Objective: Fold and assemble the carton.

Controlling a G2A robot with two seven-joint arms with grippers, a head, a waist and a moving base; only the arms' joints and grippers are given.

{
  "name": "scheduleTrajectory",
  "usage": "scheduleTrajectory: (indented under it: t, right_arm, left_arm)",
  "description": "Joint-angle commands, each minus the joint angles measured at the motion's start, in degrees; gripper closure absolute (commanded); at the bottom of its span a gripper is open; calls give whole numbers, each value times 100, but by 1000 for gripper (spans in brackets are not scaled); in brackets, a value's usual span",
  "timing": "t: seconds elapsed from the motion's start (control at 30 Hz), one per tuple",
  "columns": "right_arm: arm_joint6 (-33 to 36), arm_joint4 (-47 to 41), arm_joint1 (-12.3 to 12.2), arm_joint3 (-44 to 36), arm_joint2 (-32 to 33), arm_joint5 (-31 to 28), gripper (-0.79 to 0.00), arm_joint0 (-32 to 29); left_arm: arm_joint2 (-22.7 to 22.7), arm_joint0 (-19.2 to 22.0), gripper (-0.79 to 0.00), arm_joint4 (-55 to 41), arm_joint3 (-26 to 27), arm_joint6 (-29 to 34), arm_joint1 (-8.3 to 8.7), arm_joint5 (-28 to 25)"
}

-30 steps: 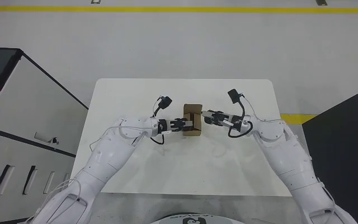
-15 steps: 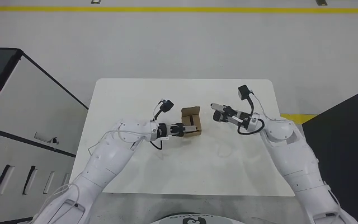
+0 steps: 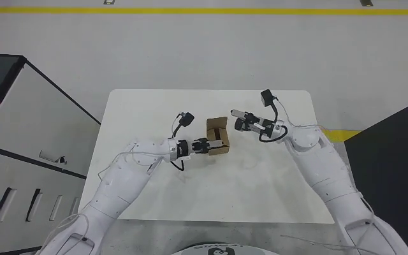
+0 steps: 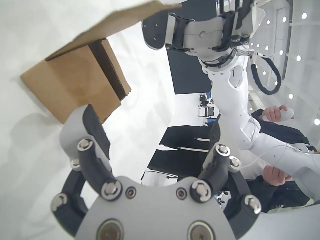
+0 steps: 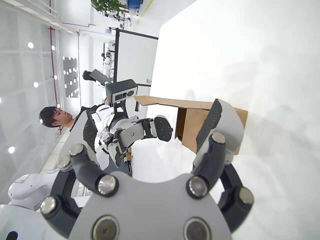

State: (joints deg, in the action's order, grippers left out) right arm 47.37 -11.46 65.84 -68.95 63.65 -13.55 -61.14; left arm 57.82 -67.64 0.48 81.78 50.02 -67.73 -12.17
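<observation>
A small brown carton (image 3: 218,136) sits near the middle of the white table (image 3: 146,191) with one flap raised. My left gripper (image 3: 203,146) is open at the carton's left side. In the left wrist view one finger (image 4: 86,123) overlaps a corner of the carton (image 4: 75,81) and the other finger is far from it. My right gripper (image 3: 235,118) is open at the carton's far right corner, just off the raised flap. The right wrist view has the carton (image 5: 190,126) beside one finger (image 5: 215,123), with the left gripper (image 5: 162,128) beyond it.
A grey cabinet (image 3: 25,127) stands off the table's left edge and a dark panel (image 3: 382,146) off its right edge. The table surface around the carton is bare white.
My right gripper let go of the carton and pulled away to the right, then came back toward its far right corner. The flap lifted and the carton shifted slightly. The left gripper stayed alongside it.
</observation>
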Motion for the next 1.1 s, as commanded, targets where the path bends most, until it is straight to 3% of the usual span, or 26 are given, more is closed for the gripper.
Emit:
scheduleTrajectory:
  t: [0.0, 0.23, 0.6, 1.07]
  right_arm:
    - [-62, -26, 34, 153, -66, -89, -785, 118]
    - [-66, -158, 169, 646, -349, -291, -785, 504]
    - [337, -565, 434, 1680, -831, -572, -785, 1110]
    - [602, -769, 430, 1982, -683, -698, -785, 1064]
  left_arm:
    - [-8, -25, -785, -68, 5, 136, 9, -43]
    - [-108, -14, -785, -103, -27, 366, 15, -125]
    - [-447, 355, -785, -57, -574, -110, -118, -47]
    - [-220, 375, -785, -75, -696, -663, -110, -84]
